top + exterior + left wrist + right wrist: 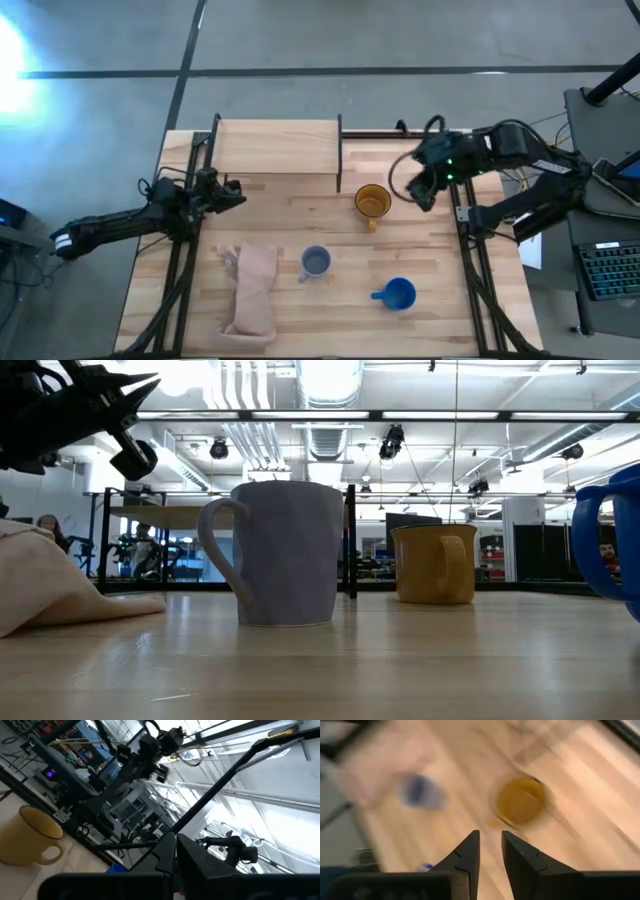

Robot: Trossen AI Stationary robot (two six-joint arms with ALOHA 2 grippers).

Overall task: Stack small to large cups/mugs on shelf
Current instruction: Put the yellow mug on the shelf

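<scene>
The yellow-orange mug point(372, 202) stands upright on the tabletop just in front of the shelf's right end. The grey-blue mug point(316, 262) and the bright blue mug point(398, 293) stand upright nearer the front edge. The shelf point(275, 145), a light-wood board between black posts, sits at the far edge. My right gripper point(420, 195) hovers to the right of the yellow mug point(520, 800), its fingers a narrow gap apart and empty. My left gripper point(235, 190) is shut and empty, raised at the left in front of the shelf's left end.
A tan cloth point(252, 290) lies crumpled on the front left of the table, left of the grey-blue mug point(290, 555). Black frame rails run along the table's left point(180, 270) and right point(478, 270) sides.
</scene>
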